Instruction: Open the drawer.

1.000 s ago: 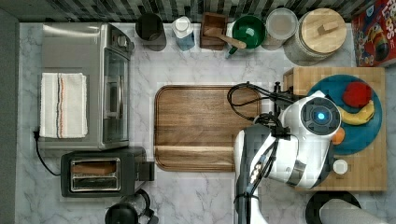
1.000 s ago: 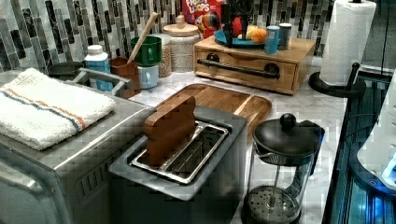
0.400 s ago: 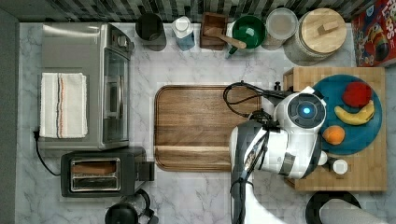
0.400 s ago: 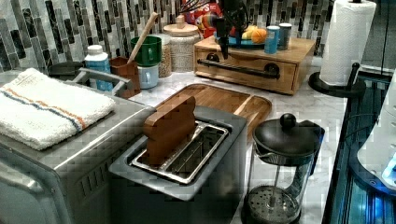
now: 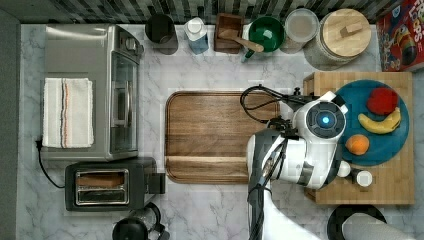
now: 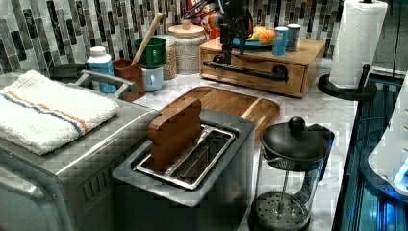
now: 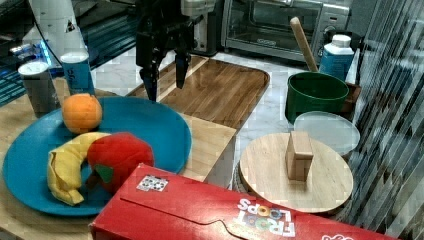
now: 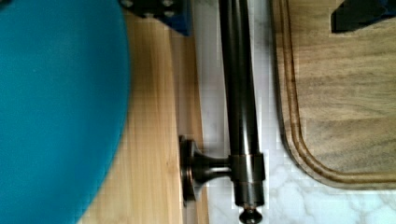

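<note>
The drawer [image 6: 253,72] is the front of a light-bamboo box and sits flush with it, its long black bar handle [image 6: 250,71] on two black mounts. My gripper [image 6: 232,50] hangs open just above the handle, toward the left view's left end of the bar. In the right view the gripper [image 7: 165,80] points down over the box's edge with its fingers [image 7: 150,85] spread. In the wrist view the handle [image 8: 238,93] and one mount [image 8: 201,168] lie between the two fingertips [image 8: 159,9]. In the top view the arm's wrist [image 5: 325,120] covers the box's edge.
A blue plate [image 5: 395,150] with fruit lies on the box top, two cups [image 7: 75,70] beside it. The dark cutting board [image 5: 215,135] lies in front of the drawer. Jars and a green cup [image 5: 265,32] line the back; a paper towel roll [image 6: 356,43] stands near the box.
The arm has shifted slightly toward the top view's left, and the gripper has come down toward the drawer handle. The drawer has not moved.
</note>
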Robot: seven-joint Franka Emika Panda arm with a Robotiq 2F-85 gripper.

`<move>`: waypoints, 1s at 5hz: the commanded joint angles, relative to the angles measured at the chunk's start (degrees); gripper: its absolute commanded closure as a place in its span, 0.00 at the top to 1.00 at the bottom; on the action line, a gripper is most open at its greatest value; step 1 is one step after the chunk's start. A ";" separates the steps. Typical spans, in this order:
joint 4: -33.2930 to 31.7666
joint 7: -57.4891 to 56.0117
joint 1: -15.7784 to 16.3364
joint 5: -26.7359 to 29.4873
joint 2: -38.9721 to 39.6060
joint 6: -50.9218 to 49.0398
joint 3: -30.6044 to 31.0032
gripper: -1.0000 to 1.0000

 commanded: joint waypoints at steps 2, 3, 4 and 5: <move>-1.26 0.71 0.35 4.49 5.14 5.37 0.58 1.00; -1.08 -0.11 0.19 4.48 6.42 7.64 0.46 1.00; -0.33 -1.72 -0.15 5.81 7.11 6.96 1.11 1.00; 1.65 -3.32 -0.12 7.73 8.20 3.26 2.11 1.00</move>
